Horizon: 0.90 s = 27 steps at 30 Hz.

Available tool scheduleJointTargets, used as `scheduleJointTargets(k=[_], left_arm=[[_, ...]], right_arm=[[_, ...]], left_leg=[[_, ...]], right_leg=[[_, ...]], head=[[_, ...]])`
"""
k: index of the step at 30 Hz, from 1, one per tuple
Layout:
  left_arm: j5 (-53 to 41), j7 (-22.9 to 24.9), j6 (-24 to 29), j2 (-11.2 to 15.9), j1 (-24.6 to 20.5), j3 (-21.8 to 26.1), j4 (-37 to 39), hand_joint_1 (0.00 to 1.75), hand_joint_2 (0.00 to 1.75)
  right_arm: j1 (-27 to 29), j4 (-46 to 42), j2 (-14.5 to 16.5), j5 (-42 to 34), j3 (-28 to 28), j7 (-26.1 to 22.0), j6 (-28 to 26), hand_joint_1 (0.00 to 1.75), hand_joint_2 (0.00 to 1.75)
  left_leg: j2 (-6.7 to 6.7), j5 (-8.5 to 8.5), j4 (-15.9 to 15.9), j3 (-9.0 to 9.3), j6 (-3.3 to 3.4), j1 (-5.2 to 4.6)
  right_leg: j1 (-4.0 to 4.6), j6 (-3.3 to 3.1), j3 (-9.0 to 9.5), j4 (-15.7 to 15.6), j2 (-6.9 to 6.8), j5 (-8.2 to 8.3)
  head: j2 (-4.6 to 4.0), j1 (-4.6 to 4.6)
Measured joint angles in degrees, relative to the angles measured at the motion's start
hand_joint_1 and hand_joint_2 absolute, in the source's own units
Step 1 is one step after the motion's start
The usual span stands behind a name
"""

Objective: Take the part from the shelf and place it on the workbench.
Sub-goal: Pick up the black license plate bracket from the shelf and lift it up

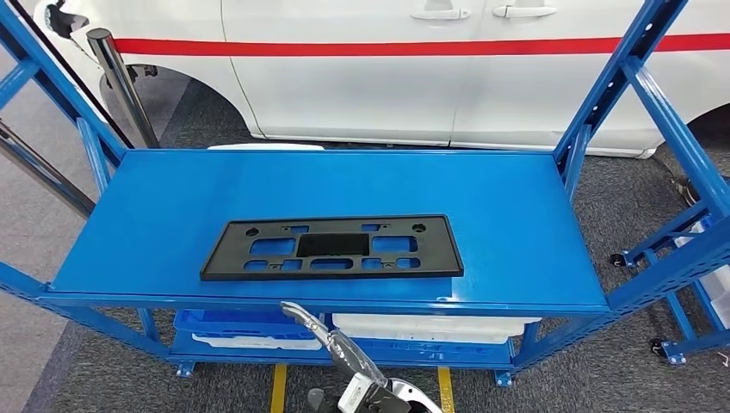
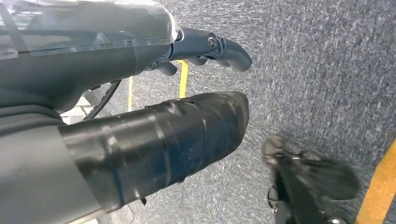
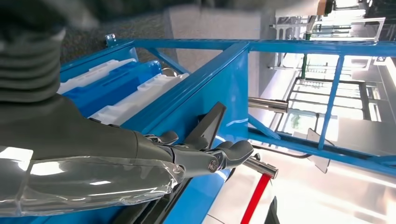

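Part [image 1: 331,247] flat mid-shelf [image 1: 516,224], untouched: bring right robot hand [image 3: 205,156], empty with fingers loosely apart, over near edge, gripping firmly before lifting level; left robot hand [image 2: 205,51] empty, hanging.

black part [image 1: 332,248] flat on blue shelf [image 1: 516,224] | right hand [image 1: 297,313] below shelf edge

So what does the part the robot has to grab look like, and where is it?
Find the big blue shelf in front of the white car. On its top level, near the front edge, lies the part: a flat black rectangular panel full of cut-out holes. It is the one thing on that level; the white and blue trays sit on the level below.
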Motion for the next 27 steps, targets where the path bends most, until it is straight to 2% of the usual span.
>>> scheduleJointTargets(k=[1,2,3,4,7,9,11,12,13,14,16,17,18,19,21,23,24,25,27], left_arm=[[0.07,0.04,-0.01,0.01,-0.02,0.00,0.00,0.00,0.00],[0.11,0.08,-0.01,0.01,-0.10,0.00,0.00,0.00,0.00],[0.16,0.11,-0.01,0.02,-0.17,0.00,0.00,0.00,0.00],[0.19,0.14,-0.02,0.04,-0.20,0.00,0.00,0.00,0.00],[0.19,0.26,-0.02,0.09,-0.09,0.00,0.01,0.00,0.00],[0.19,0.29,-0.02,0.09,-0.12,0.00,0.00,0.00,0.00],[0.19,0.29,-0.02,0.10,-0.13,0.00,0.00,0.00,0.00],[0.21,0.30,-0.02,0.11,-0.12,0.00,0.00,0.00,0.00],[0.25,0.31,-0.02,0.11,-0.11,0.00,0.00,0.00,0.00],[0.28,0.31,-0.04,0.12,-0.11,0.00,0.00,0.00,0.00],[0.33,0.32,-0.13,0.13,-0.11,0.00,0.00,0.00,0.00],[0.33,0.32,-0.17,0.13,-0.12,0.00,0.00,0.00,0.00],[0.34,0.32,-0.22,0.13,-0.13,0.00,0.00,0.00,0.00],[0.34,0.32,-0.25,0.16,-0.15,0.00,0.00,0.00,0.00],[0.33,0.32,-0.34,0.31,-0.21,0.00,0.00,0.00,0.00],[0.31,0.38,-0.53,0.49,-0.27,0.00,0.01,0.00,0.00],[0.29,0.42,-0.64,0.56,-0.31,0.00,0.01,0.00,0.00],[0.28,0.44,-0.72,0.69,-0.33,0.00,0.01,0.00,0.00],[0.24,0.45,-0.79,0.96,-0.35,0.00,0.00,0.00,0.00]], right_arm=[[-0.11,0.11,0.10,0.15,0.01,0.10,-0.23,0.00,1.75],[-0.26,0.23,0.22,0.36,0.01,0.21,-0.50,0.00,1.75],[-0.41,0.33,0.34,0.58,0.02,0.32,-0.73,0.00,1.75],[-0.54,0.41,0.45,0.76,0.02,0.39,-0.90,0.00,1.75],[-0.78,0.47,0.62,0.94,0.02,0.45,-0.99,0.00,1.75],[-0.87,0.50,0.65,0.95,0.02,0.45,-1.01,0.00,1.75],[-0.90,0.63,0.66,1.15,0.02,0.55,-1.34,0.00,1.75],[-0.91,0.73,0.66,1.63,0.02,0.75,-1.97,0.00,1.75],[-0.95,0.86,0.68,2.48,0.03,1.07,-3.02,0.00,1.75],[-1.06,0.98,0.73,3.77,0.06,1.54,-4.54,0.00,1.75],[-1.54,1.26,0.97,7.32,0.21,2.61,-8.45,0.00,1.75],[-1.85,1.39,1.14,9.22,0.32,3.13,-10.47,0.00,1.75],[-2.19,1.53,1.36,11.27,0.45,3.66,-12.61,0.00,1.75],[-2.57,1.72,1.56,13.59,0.61,4.28,-14.94,0.00,1.75],[-3.55,2.39,2.09,20.25,1.05,6.41,-21.24,0.00,1.75],[-4.68,3.38,2.77,27.64,1.50,9.02,-27.59,0.00,1.75],[-5.20,3.86,3.15,30.33,1.67,9.97,-29.73,0.00,1.75],[-5.65,4.35,3.51,32.16,1.84,10.68,-31.13,0.00,1.75],[-6.22,5.20,3.93,34.08,2.11,11.64,-32.43,0.00,1.75]], left_leg=[[0.01,1.98,-3.61,1.06,0.16,-0.08],[0.02,3.04,-6.25,1.84,0.44,-0.20],[0.02,3.57,-7.53,2.17,0.78,-0.32],[0.00,3.45,-7.83,2.22,1.15,-0.46],[0.07,4.69,-8.43,2.62,2.34,-0.08],[0.19,4.94,-8.78,2.72,2.84,0.11],[0.21,4.89,-8.78,2.66,3.00,0.12],[0.21,4.85,-8.77,2.67,3.01,0.11],[0.20,4.80,-8.76,2.71,2.99,0.12],[0.16,4.74,-8.75,2.80,2.96,0.12],[0.07,4.56,-8.74,3.05,2.77,0.12],[0.04,4.45,-8.68,3.10,2.62,0.05],[0.02,4.36,-8.62,3.09,2.41,-0.04],[0.01,4.30,-8.59,3.02,2.15,-0.11],[0.01,4.33,-8.76,3.03,1.41,-0.13],[0.04,3.81,-8.33,2.89,0.72,0.04],[0.05,2.79,-6.94,2.31,0.48,0.11],[0.05,1.15,-4.24,1.11,0.28,0.17],[0.04,-2.22,2.72,-2.16,-0.03,0.19]], right_leg=[[0.06,0.19,0.34,0.10,0.01,-0.25],[0.15,0.45,0.46,0.19,0.01,-0.46],[0.24,0.72,0.45,0.27,0.01,-0.62],[0.33,0.99,0.45,0.30,0.02,-0.70],[0.41,1.91,0.21,1.22,-0.01,-1.67],[0.23,2.49,-1.98,5.98,-0.12,-4.60],[-0.03,2.85,-5.83,13.61,-0.15,-7.93],[-0.17,2.97,-7.25,16.19,-0.16,-8.47],[-0.29,3.03,-7.68,16.65,-0.17,-7.84],[-0.39,3.00,-6.93,14.71,-0.18,-6.13],[-0.47,2.67,-3.36,6.77,-0.20,-1.83],[-0.38,2.47,-1.76,3.33,-0.21,-0.59],[-0.27,2.29,-0.84,1.17,-0.21,-0.01],[-0.14,2.18,-0.60,0.38,-0.19,-0.05],[0.06,1.84,-0.64,0.01,-0.08,0.01],[-0.10,1.19,-0.39,-0.53,-0.06,0.33],[-0.23,0.86,-0.24,-0.81,-0.09,0.49],[-0.28,0.59,-0.10,-0.99,-0.17,0.56],[-0.15,0.29,-0.09,-0.96,-0.29,0.49]], head=[[0.00,0.01],[0.00,0.01],[0.00,0.02],[0.00,0.02],[0.00,0.04],[0.00,0.06],[0.00,0.05],[0.00,0.05],[0.00,0.05],[0.00,0.05],[0.00,0.05],[0.00,0.05],[0.00,0.04],[0.00,0.03],[0.00,0.02],[0.00,0.03],[0.00,0.02],[0.00,0.01],[0.00,0.00]])
